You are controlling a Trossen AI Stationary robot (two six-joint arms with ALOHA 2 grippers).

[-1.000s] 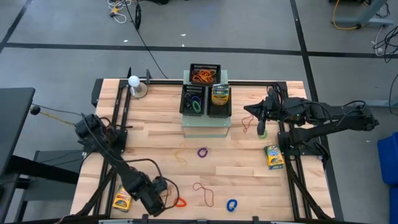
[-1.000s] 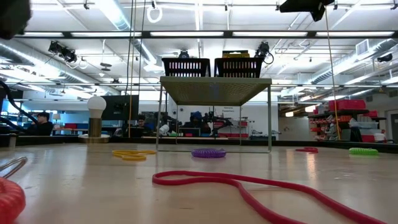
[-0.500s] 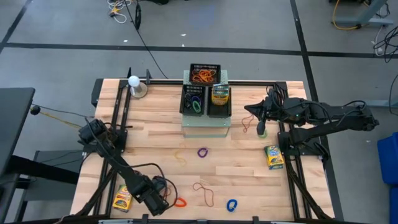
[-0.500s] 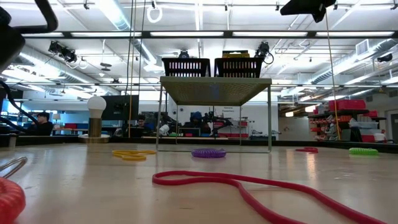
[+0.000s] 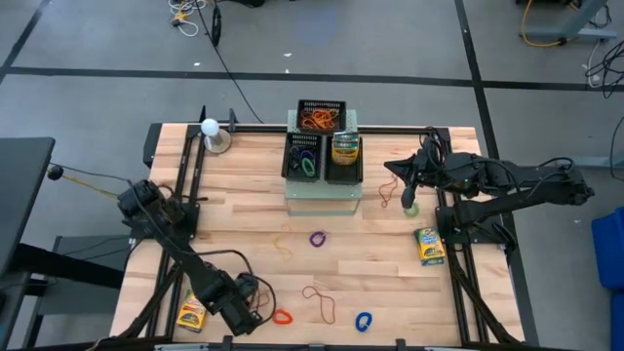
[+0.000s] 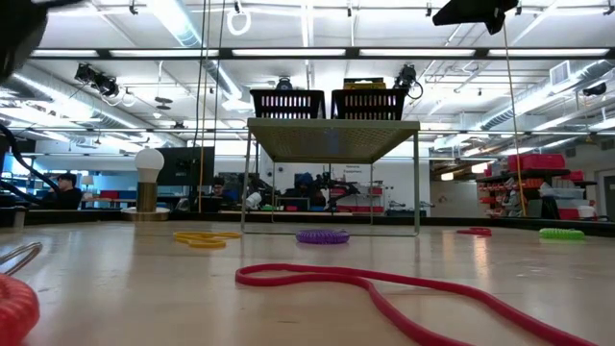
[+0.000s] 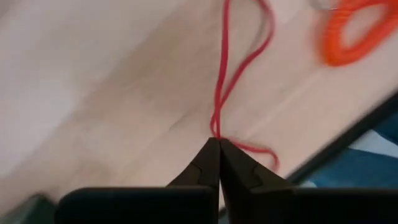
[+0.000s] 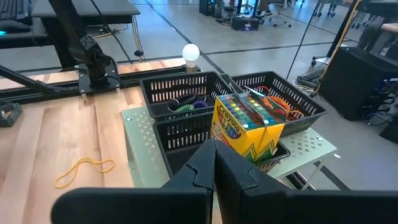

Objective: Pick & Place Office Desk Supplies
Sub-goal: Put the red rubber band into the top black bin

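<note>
Since the earlier frame, left gripper (image 7: 219, 144) jaws have pinched the thin red rubber band (image 7: 225, 74) on the counter (image 5: 244, 195); it may slip free when lifted.

Office desk supplies, placed relative to the pale-green perforated box (image 5: 322, 195):
- Crayon boxes: one upright in its tray (image 5: 345, 148); one near right (image 5: 428, 246); one near-left (image 5: 191, 313).
- Loops: purple (image 5: 318, 238), blue (image 5: 363, 321), orange-red (image 5: 283, 317), green (image 5: 411, 208).
- Thin red band (image 7: 227, 81), near side.
</note>
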